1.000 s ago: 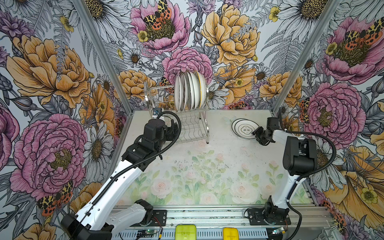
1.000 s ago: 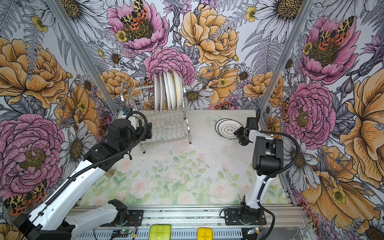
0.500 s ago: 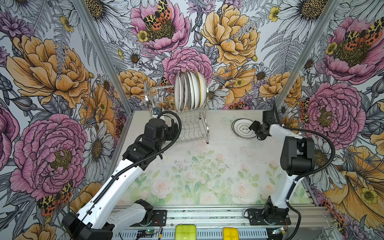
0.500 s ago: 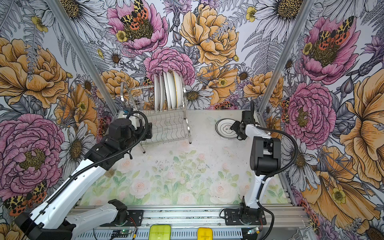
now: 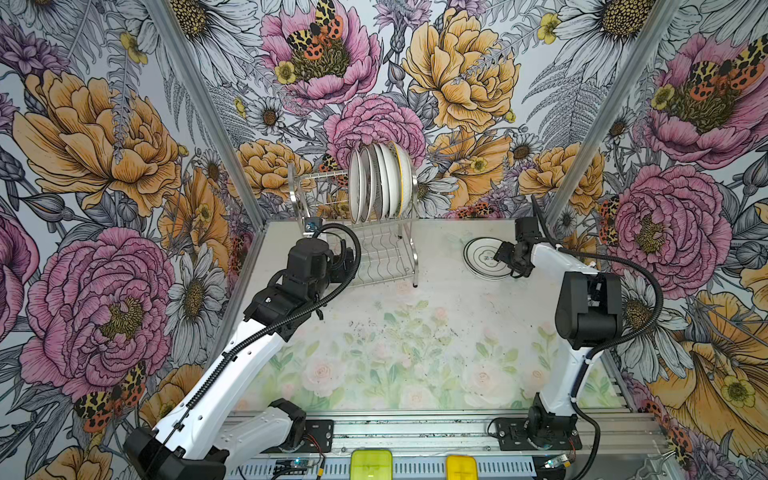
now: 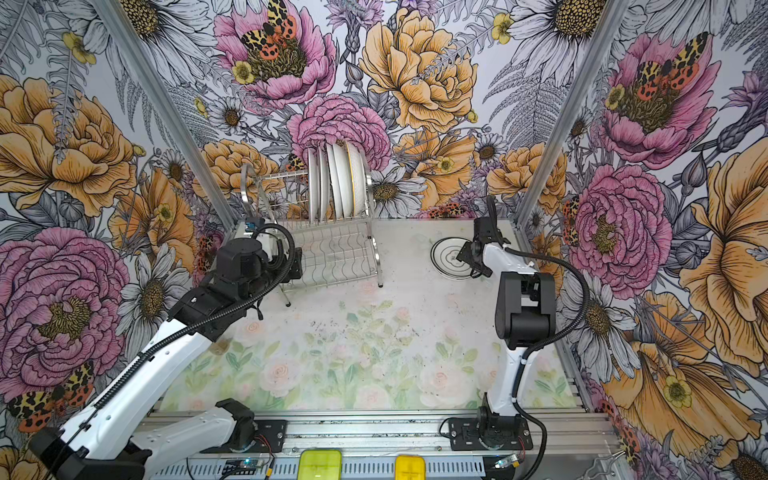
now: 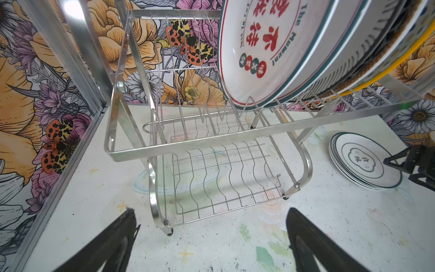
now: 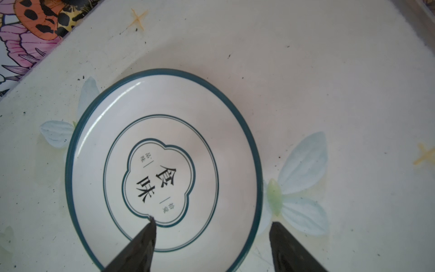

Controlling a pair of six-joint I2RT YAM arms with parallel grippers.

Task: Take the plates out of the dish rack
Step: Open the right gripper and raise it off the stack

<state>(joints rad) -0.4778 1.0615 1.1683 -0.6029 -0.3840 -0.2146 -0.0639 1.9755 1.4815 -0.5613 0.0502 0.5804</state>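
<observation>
Clearly, in both top views the dish rack [image 5: 376, 249] stands on the tabletop [image 5: 415, 332] just ahead of the left hand [image 5: 347, 264], whose fingers are hidden behind its own wrist. The racked plates [image 5: 380, 183] stand on edge in the upper tier, above and ahead of that hand and well apart from the right hand [image 5: 505, 254]. By my reading the left hand is therefore the nearer one for the next pick. The right hand hangs over the rim of the unloaded stack [image 5: 480, 259], which lies flat beneath it.

From the left wrist, that hand's fingers gape wide and hold nothing. The nearest plate [image 7: 270, 47], with red characters, turns its face toward the hand from above, and its top is cut off. How many plates sit behind it is hard to count.

From the right wrist, the fingers stand apart and grip nothing. One tip is over the centre of the top plate [image 8: 164, 153] and the other is outside its rim. The plates beneath are hidden.
</observation>
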